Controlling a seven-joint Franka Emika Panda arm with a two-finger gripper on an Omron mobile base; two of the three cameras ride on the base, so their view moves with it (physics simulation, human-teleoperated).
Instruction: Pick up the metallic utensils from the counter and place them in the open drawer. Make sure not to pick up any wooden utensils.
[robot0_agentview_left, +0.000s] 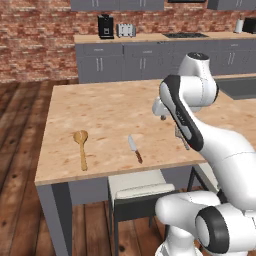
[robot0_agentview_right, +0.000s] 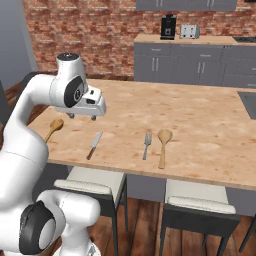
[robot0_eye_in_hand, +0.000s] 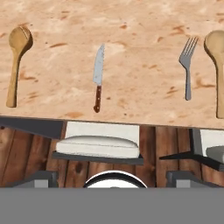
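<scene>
Hovering above the tabletop (robot0_agentview_right: 200, 115), the hand (robot0_agentview_right: 82, 116) holds nothing, its jaws spread wide; no utensil has yet been lifted, so the task appears to stand at its first step, the approach to a metal piece. The knife (robot0_eye_in_hand: 98, 78) lies near the front edge, between a wooden spoon (robot0_eye_in_hand: 16, 61) on one side and the fork (robot0_eye_in_hand: 188, 70) on the other, all apart from one another. A second wooden spoon (robot0_eye_in_hand: 217, 65) lies just beside the fork. Knife and fork each lie with the long axis running front to back, handle toward the near edge, blade tip and tines pointing away. The next move probably calls for descending over the knife, jaws set across its handle, clear of the spoons.
</scene>
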